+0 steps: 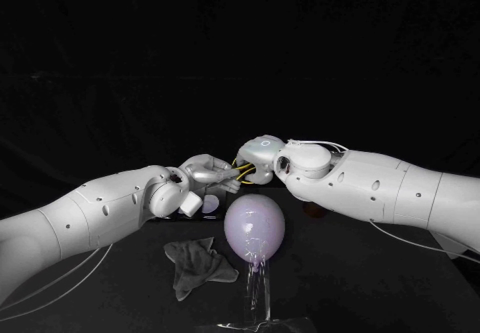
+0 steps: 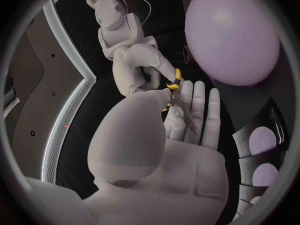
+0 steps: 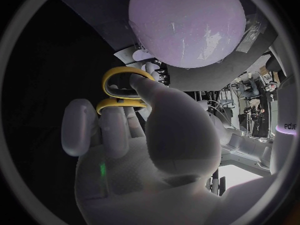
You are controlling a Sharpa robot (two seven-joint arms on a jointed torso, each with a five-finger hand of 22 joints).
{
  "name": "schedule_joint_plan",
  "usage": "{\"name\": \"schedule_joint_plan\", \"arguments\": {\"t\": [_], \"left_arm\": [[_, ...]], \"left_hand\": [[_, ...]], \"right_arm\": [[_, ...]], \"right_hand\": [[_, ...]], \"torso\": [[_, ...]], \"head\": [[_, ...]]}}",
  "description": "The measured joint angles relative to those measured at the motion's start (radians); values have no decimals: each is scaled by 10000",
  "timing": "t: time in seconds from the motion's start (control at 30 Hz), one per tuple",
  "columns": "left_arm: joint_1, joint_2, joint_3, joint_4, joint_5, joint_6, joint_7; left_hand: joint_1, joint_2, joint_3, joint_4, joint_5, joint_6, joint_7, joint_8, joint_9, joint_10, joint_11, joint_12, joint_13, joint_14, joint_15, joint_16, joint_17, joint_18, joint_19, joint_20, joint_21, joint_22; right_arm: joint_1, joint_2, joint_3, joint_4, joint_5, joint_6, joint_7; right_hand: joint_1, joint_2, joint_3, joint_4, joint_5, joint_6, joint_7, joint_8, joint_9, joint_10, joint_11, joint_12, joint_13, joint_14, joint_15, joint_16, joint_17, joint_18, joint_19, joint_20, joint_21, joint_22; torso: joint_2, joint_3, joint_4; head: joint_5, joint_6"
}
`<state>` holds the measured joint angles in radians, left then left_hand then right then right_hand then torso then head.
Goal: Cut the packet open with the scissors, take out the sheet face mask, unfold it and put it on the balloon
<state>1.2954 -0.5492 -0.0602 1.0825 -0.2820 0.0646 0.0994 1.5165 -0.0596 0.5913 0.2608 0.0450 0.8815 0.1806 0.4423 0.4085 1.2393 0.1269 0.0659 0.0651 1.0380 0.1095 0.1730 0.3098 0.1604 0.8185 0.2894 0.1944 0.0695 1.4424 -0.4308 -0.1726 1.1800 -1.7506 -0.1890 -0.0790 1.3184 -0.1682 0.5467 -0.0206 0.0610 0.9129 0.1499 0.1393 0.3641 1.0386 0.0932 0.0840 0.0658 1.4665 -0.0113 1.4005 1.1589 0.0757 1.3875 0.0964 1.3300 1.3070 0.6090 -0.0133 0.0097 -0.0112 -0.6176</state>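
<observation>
The yellow-handled scissors [image 1: 240,174] hang between my two hands above the table, just behind the pale purple balloon [image 1: 255,225]. My right hand [image 1: 257,157] grips the yellow handles [image 3: 124,90], with the thumb through one loop and fingers at the other. The blades [image 2: 182,114] lie along the outstretched fingers [image 2: 199,110] of my left hand [image 1: 210,173], and its thumb [image 2: 134,130] presses against them near the pivot. The balloon [image 2: 231,32] [image 3: 187,22] stands upright on a clear stand [image 1: 258,291].
A crumpled dark grey cloth [image 1: 195,267] lies on the black table to the left of the balloon stand. A dark rack with pale round pieces [image 1: 210,204] [image 2: 264,157] sits under my left wrist.
</observation>
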Motion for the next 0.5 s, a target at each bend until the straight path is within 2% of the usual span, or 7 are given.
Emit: {"name": "schedule_joint_plan", "arguments": {"t": [0.1,0.13,0.27,0.5], "left_arm": [[50,-24,-6,80,-61,0,-109],[63,-38,-8,114,-80,0,-146],[102,-140,-24,324,-154,-1,-299],[258,-395,-51,796,-359,6,-600]], "left_hand": [[-74,-19,0,0,0,2,-2,-27,0,1,0,0,0,1,1,0,8,-10,0,0,-18,0],[-94,-12,0,0,0,2,-3,-28,0,1,0,0,0,1,1,0,10,-64,0,0,-18,0],[-167,-6,0,0,0,-14,-17,-33,3,2,-1,0,0,2,4,0,10,-66,0,0,-18,0],[-200,27,-1,-1,0,-124,57,-33,1,19,15,0,0,5,42,0,21,-67,-1,0,-18,0]], "right_arm": [[-4,40,0,-46,-36,87,-8],[-6,55,0,-62,-48,124,-9],[-7,136,-1,-137,-87,327,-9],[-5,219,14,-235,-80,647,45]], "right_hand": [[-39,39,43,40,0,94,-35,4,17,69,-3,0,1,0,0,0,0,1,36,-36,0,12],[-39,39,100,42,0,130,-64,49,28,142,-3,0,0,0,0,0,0,0,36,-36,0,12],[-266,264,254,306,0,503,-74,217,115,519,89,69,1,0,1,21,17,0,40,-40,89,12],[-330,331,432,400,-58,679,-121,305,183,680,103,66,-3,-1,1,36,28,1,98,-44,156,11]], "torso": [[-3,0,0],[-3,2,-4],[-4,5,-12],[-3,9,-12]], "head": [[3,-5],[6,-5],[-32,4],[-105,37]]}}
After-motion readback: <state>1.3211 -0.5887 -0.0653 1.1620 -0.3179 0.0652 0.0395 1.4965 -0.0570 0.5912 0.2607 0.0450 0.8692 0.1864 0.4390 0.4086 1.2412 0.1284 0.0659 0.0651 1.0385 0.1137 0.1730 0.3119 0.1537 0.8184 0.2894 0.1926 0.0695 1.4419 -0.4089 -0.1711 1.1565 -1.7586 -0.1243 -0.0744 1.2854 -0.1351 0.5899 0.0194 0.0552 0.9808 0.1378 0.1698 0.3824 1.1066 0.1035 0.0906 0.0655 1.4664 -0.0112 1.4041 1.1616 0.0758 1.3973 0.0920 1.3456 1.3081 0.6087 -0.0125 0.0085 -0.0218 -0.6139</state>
